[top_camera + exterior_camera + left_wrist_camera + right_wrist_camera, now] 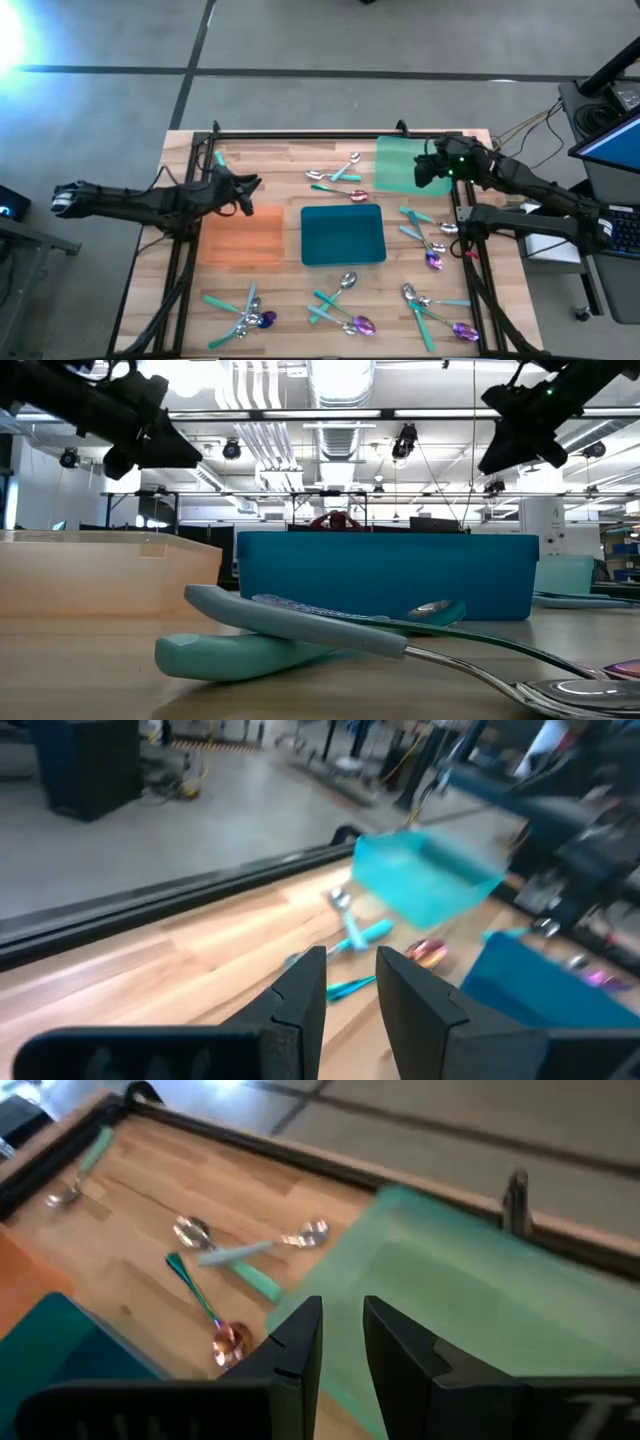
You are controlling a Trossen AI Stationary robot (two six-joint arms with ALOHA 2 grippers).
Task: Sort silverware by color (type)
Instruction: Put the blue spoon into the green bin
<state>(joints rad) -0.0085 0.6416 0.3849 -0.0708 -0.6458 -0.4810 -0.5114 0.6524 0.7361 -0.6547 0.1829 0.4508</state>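
Spoons and forks lie in loose groups on the wooden table: far centre (335, 180), right (425, 235), near left (240, 312), near centre (340, 305), near right (435, 310), and one teal piece at far left (220, 158). Most have teal handles, some are iridescent purple. My left gripper (250, 190) (350, 965) hovers over the orange tray's far edge (240, 212), open by a narrow gap and empty. My right gripper (420, 170) (342, 1312) hangs above the green tray (395, 163), also narrowly open and empty. Both are high above the table in the low view.
Three flat trays lie on the table: the orange tray (240, 238) at left, a teal tray (343, 235) in the middle, and the green tray (450, 1310) at far right. A black frame rail (300, 132) runs along the far edge. Cables and a screen are off the right side.
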